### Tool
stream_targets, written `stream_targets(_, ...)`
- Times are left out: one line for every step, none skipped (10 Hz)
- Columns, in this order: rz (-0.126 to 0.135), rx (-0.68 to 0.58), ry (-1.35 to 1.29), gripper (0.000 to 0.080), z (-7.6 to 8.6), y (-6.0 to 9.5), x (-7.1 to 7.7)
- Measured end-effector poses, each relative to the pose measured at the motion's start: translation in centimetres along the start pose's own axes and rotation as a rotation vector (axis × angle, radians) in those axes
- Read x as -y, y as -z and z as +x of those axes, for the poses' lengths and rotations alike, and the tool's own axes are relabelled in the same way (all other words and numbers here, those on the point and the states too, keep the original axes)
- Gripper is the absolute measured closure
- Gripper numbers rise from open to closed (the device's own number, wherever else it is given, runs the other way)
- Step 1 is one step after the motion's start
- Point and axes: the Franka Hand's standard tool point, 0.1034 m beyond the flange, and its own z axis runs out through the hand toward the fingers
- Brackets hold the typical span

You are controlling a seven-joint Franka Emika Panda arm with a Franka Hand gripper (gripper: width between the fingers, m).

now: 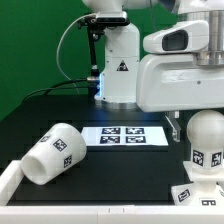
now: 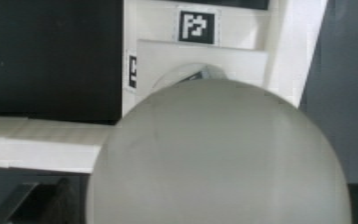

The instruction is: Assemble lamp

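Note:
The round-headed bulb stands upright at the exterior view's right, its tagged neck down on the angular base. My gripper hangs straight over the bulb. One thin finger stands just clear of the bulb's side; the other finger is out of view. In the wrist view the bulb's head fills the picture between the jaws, a dark finger shows apart from it, and the tagged base lies beyond. The cup-shaped shade lies on its side at the exterior view's left.
The marker board lies flat mid-table. The white robot pedestal with its triangle sticker stands behind it, with a black cable beside it. A white rim borders the table's front and left. A green wall is at the back.

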Motion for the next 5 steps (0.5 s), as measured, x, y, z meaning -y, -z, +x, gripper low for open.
stream_targets(0.0,0.0,-0.008,0.0224,0.0,0.0,-0.02)
stream_targets(0.0,0.0,-0.008,0.0224,0.01,0.0,-0.02)
stream_targets(0.001,0.0,-0.023,0.0229,0.01,0.0,-0.01)
stream_targets(0.001,0.0,-0.094,0.0229,0.01,0.01,-0.08)
stream_targets(0.001,-0.001,-0.179,0.0229,0.02,0.02,-0.17)
